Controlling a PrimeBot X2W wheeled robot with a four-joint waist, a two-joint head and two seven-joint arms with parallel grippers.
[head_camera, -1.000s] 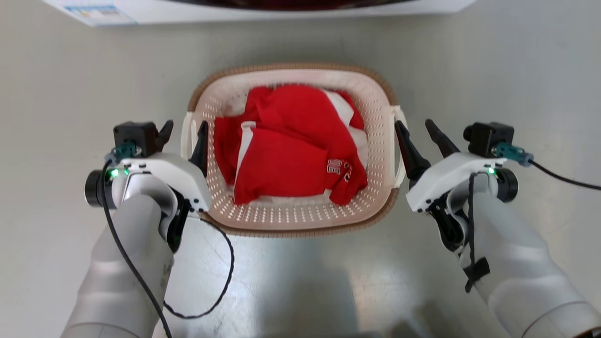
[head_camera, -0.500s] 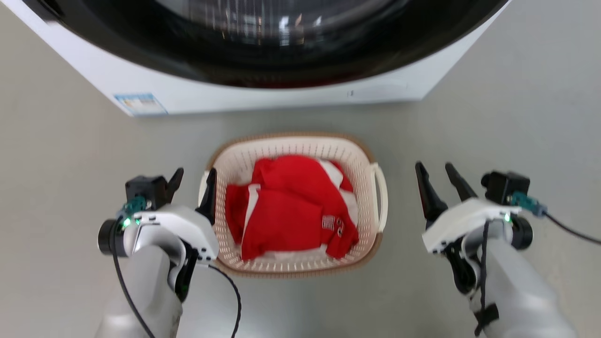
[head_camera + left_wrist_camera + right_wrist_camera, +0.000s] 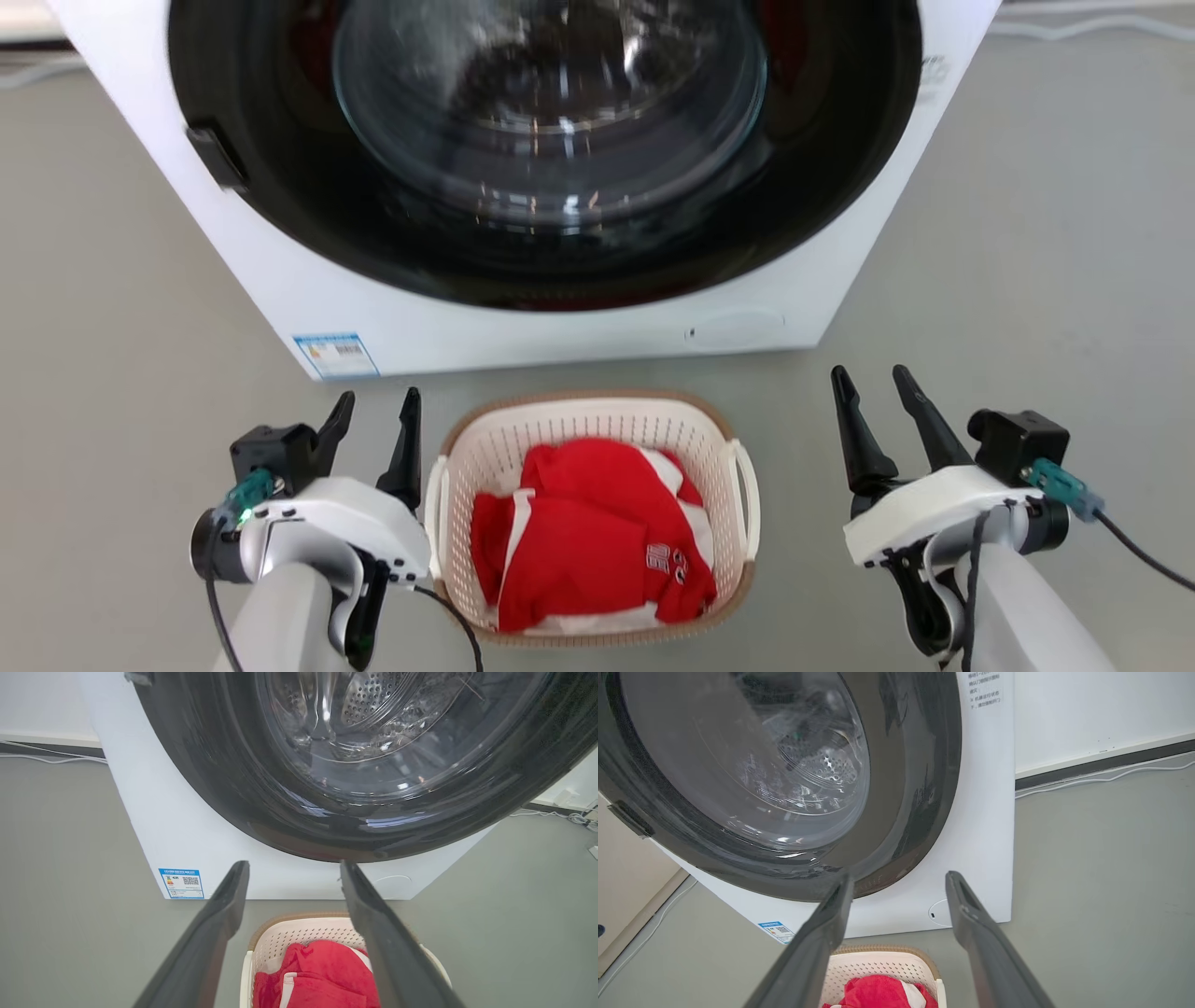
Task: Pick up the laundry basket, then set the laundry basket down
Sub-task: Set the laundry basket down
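**Basket on the floor, both pincers empty**

Head view: The laundry basket (image 3: 597,402) stands on the grey floor (image 3: 1027,280), just in front of the white washing machine (image 3: 308,308), whose round dark door (image 3: 551,103) is shut. A crumpled red garment with white trim (image 3: 579,551) lies inside the basket. The left pincer (image 3: 378,401) has its fingers apart and holds nothing. Its inner finger shows just beside the basket's left loop handle (image 3: 435,504), and I cannot tell whether the two touch. The right pincer (image 3: 869,378) is also spread and empty, and stands clear of the right handle (image 3: 745,495) with bare floor between them.

Left wrist view: The left pincer (image 3: 294,865) has two dark fingers set wide apart with nothing between them. Below them are the basket's far rim (image 3: 299,917) and the red garment (image 3: 317,975). Beyond is the machine front, with a blue label (image 3: 182,883) at its lower corner.

Right wrist view: The right pincer (image 3: 900,877) is spread and grips nothing. The basket's corner (image 3: 887,963) and a little red cloth (image 3: 878,991) lie low between the fingers, under the machine (image 3: 985,835).
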